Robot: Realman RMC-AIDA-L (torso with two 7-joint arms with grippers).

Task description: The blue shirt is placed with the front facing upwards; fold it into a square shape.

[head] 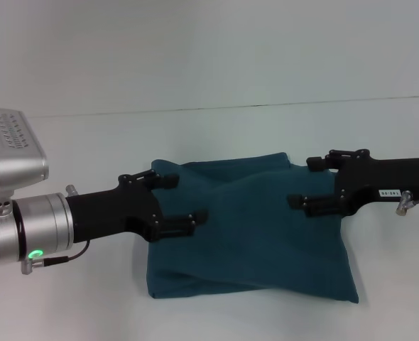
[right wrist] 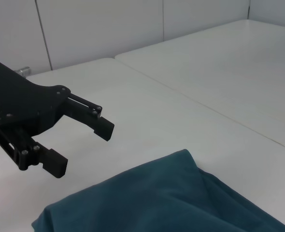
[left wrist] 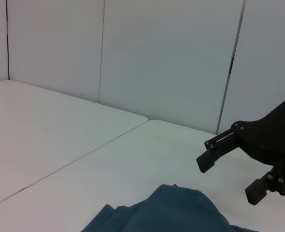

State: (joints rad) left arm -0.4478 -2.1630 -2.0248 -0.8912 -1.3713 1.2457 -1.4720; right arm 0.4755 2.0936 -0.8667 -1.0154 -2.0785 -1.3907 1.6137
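A lab-like test booth: bare white table (head: 89, 298), plain white wall panels (left wrist: 157, 58).

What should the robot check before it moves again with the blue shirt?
1. Blue shirt folded into a roughly square bundle: ok.
2. Edges neat: not ok, the near edge slants and a back corner bunches up.
3. Left gripper jaws open, holding no cloth: ok.
4. Right gripper jaws open, holding no cloth: ok.
5. Printed front showing: cannot tell.

Left end effector (head: 182, 201) and right end effector (head: 303, 182) face each other, fingers spread.
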